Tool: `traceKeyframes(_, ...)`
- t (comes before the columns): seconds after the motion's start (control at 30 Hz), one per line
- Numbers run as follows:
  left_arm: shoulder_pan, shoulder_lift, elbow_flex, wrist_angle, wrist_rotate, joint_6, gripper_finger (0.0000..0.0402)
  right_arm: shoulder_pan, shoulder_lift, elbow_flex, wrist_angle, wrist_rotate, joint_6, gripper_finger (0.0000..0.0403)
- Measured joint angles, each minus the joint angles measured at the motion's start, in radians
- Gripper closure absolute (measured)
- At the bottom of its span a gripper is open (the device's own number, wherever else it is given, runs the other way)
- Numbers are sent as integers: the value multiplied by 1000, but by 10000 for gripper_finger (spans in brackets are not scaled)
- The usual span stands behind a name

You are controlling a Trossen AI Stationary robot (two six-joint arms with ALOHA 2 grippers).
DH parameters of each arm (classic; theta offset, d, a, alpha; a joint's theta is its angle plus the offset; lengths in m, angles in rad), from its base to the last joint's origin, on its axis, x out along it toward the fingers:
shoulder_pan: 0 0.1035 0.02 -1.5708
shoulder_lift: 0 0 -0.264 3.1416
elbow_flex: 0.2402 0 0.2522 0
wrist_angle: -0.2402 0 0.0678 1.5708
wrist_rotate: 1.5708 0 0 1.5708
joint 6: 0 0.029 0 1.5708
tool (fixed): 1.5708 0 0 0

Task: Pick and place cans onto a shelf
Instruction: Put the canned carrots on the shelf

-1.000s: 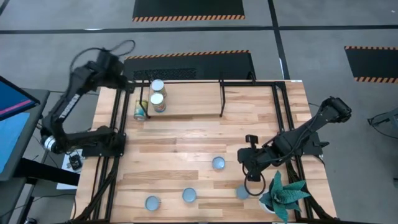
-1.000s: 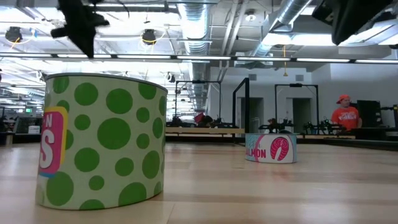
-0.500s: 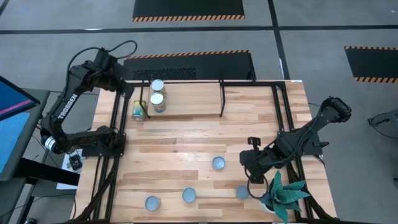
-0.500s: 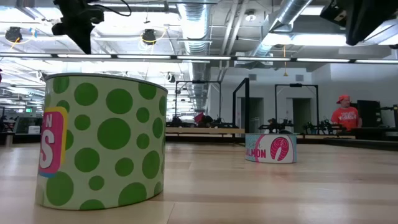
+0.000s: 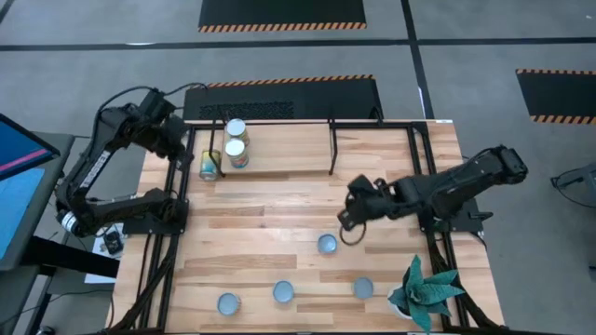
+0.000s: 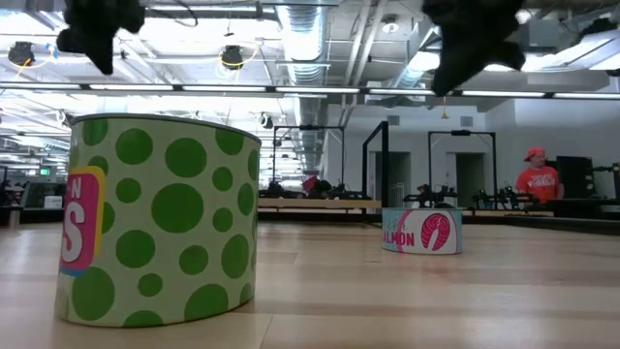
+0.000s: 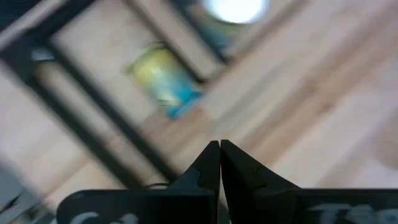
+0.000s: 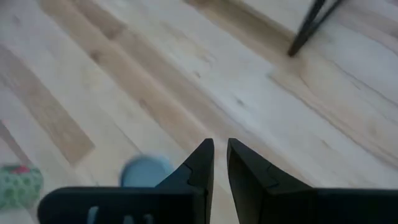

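The shelf (image 5: 279,149) stands at the far side of the wooden surface (image 5: 279,219), toward its left. Three cans sit at the shelf's left end: one upright with its silvery top showing (image 5: 236,128), a second with a red and blue label just in front of it (image 5: 237,153), and a third lying on its side at the very left edge (image 5: 209,165). Four more cans stand upright on the near half of the surface — one near the middle (image 5: 327,245), and three in a loose row along the near edge (image 5: 228,303), (image 5: 284,292), (image 5: 362,288). The left gripper (image 7: 219,149) hangs beside the shelf's left end, above the tipped can, its fingers pressed together and holding nothing. The right gripper (image 8: 220,149) hovers over bare wood just beyond the middle can, its fingers parted by a narrow gap with nothing between them. A green spiky plant (image 5: 424,290) stands at the near right corner.
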Motion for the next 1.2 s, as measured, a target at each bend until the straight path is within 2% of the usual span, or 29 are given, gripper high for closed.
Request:
traceKeyframes(0.1, -76, -72, -31, -4, 10, -42, 401, -53, 0, 0, 69, -50, -135, 333)
traceKeyframes(0.23, -210, -184, -59, -4, 35, -209, 401, -109, 0, 0, 91, -82, -297, 333)
traceKeyframes(0.37, -348, -274, -105, -6, -35, -423, 401, -161, 0, 0, 78, -80, -375, 333)
traceKeyframes(0.47, -438, -297, -152, -2, -68, -513, 401, -192, 0, 0, 63, -80, -391, 333)
traceKeyframes(0.63, -565, -241, -231, 101, -66, -529, 401, -226, 0, 0, 61, -80, -416, 333)
traceKeyframes(0.8, -676, -122, -288, 126, -162, -458, 401, -233, 0, 0, 44, -80, -463, 333)
traceKeyframes(0.93, -774, -67, -333, 198, -335, -476, 401, -233, 0, 0, -19, -78, -460, 333)
traceKeyframes(1.07, -886, -56, -370, 273, -505, -557, 401, -230, 0, 0, -77, -78, -424, 333)
traceKeyframes(1.2, -1001, -47, -440, 307, -543, -706, 401, -230, 0, 0, -95, -47, -411, 333)
